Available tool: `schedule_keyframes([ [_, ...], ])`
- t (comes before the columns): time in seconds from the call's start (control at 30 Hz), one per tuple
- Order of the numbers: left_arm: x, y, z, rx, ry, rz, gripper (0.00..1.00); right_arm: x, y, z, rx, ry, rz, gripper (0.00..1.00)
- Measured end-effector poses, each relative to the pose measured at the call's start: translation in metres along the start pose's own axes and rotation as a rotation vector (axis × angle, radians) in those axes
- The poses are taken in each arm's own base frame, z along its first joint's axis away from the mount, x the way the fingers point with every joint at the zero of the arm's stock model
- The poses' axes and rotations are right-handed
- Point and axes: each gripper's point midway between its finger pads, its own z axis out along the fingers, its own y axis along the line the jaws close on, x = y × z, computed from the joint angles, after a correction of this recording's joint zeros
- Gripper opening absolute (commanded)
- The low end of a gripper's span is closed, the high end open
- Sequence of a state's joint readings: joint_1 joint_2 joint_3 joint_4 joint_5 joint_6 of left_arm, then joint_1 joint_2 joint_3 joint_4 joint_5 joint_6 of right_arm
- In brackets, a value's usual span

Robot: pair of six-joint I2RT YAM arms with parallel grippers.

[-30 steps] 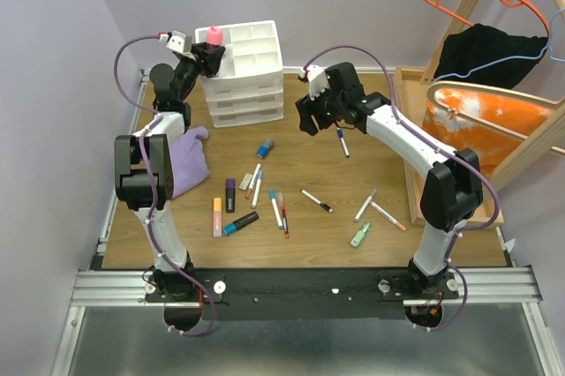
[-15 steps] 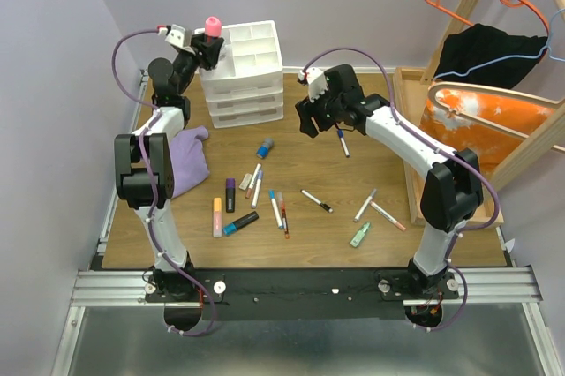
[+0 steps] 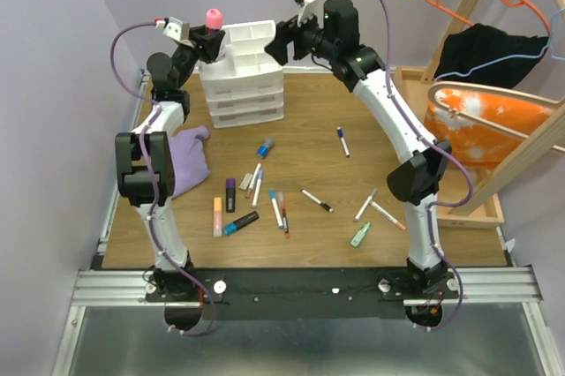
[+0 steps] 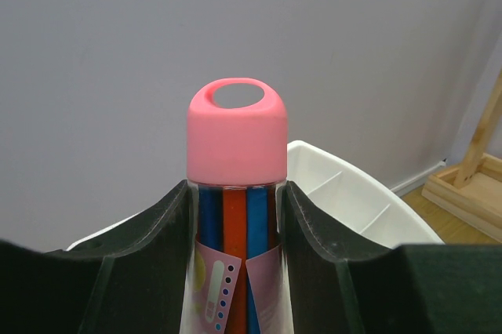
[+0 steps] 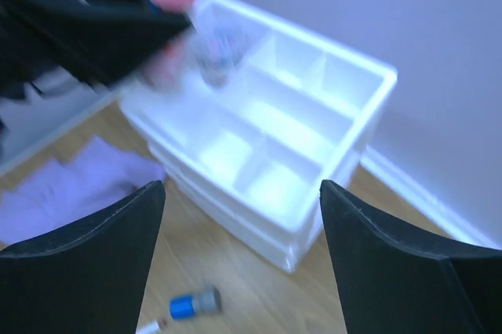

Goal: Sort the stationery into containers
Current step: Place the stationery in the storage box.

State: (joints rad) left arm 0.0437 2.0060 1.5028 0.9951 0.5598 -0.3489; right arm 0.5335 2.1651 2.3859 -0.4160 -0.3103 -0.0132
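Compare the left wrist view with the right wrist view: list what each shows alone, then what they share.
Left wrist only: the hole in the cap of the pink-capped tube, its blue and red stripes, a wooden frame. Right wrist only: the purple cloth, a blue-capped marker, the whole divided top of the organiser. Both: that tube gripped by the left fingers, and the white organiser.

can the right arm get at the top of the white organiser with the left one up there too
Probably yes: the right gripper hangs open above the organiser, right side, while the left gripper, holding the pink-capped tube, crowds only its left edge.
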Motion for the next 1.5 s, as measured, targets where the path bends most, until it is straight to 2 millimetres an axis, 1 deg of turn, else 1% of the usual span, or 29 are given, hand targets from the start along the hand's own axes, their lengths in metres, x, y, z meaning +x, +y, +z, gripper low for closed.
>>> schedule_keyframes([
  [0.07, 0.0, -0.001, 0.0, 0.005, 0.001, -0.01, 0.07, -0.034, 0.009, -0.003, -0.032, -0.098, 0.011, 0.9],
  [0.17, 0.001, -0.004, -0.001, 0.018, 0.004, -0.02, 0.07, -0.072, 0.021, -0.005, -0.073, -0.223, 0.043, 0.89],
  [0.23, 0.006, -0.008, -0.002, 0.028, 0.014, -0.03, 0.07, -0.08, 0.028, -0.002, -0.101, -0.261, 0.064, 0.89],
  [0.33, 0.015, -0.014, -0.006, 0.041, 0.038, -0.054, 0.07, -0.074, 0.037, 0.011, -0.142, -0.274, 0.103, 0.89],
  [0.43, 0.021, -0.027, -0.01, 0.068, 0.06, -0.078, 0.08, -0.055, 0.044, 0.032, -0.171, -0.257, 0.143, 0.89],
  [0.57, 0.016, -0.047, -0.01, 0.108, 0.062, -0.097, 0.08, -0.027, 0.045, 0.055, -0.181, -0.223, 0.185, 0.89],
  [0.63, 0.008, -0.059, -0.008, 0.13, 0.053, -0.103, 0.08, -0.02, 0.045, 0.061, -0.184, -0.217, 0.195, 0.88],
  [0.67, 0.003, -0.068, -0.007, 0.147, 0.047, -0.105, 0.08, -0.015, 0.045, 0.064, -0.185, -0.214, 0.204, 0.88],
  [0.77, -0.008, -0.088, -0.005, 0.177, 0.033, -0.115, 0.08, -0.016, 0.05, 0.066, -0.208, -0.222, 0.217, 0.88],
  [0.87, -0.014, -0.089, -0.005, 0.168, 0.022, -0.118, 0.08, -0.022, 0.054, 0.064, -0.227, -0.241, 0.222, 0.88],
  [1.07, -0.019, -0.09, -0.006, 0.149, 0.009, -0.125, 0.08, -0.027, 0.059, 0.062, -0.245, -0.25, 0.229, 0.87],
  [1.23, -0.02, -0.089, -0.005, 0.14, 0.005, -0.125, 0.08, -0.028, 0.059, 0.062, -0.247, -0.252, 0.231, 0.87],
  [1.33, -0.021, -0.089, -0.004, 0.139, 0.003, -0.125, 0.08, -0.029, 0.058, 0.062, -0.246, -0.255, 0.23, 0.85],
  [1.5, -0.029, -0.088, 0.001, 0.142, -0.009, -0.125, 0.08, -0.039, 0.057, 0.058, -0.227, -0.273, 0.215, 0.84],
])
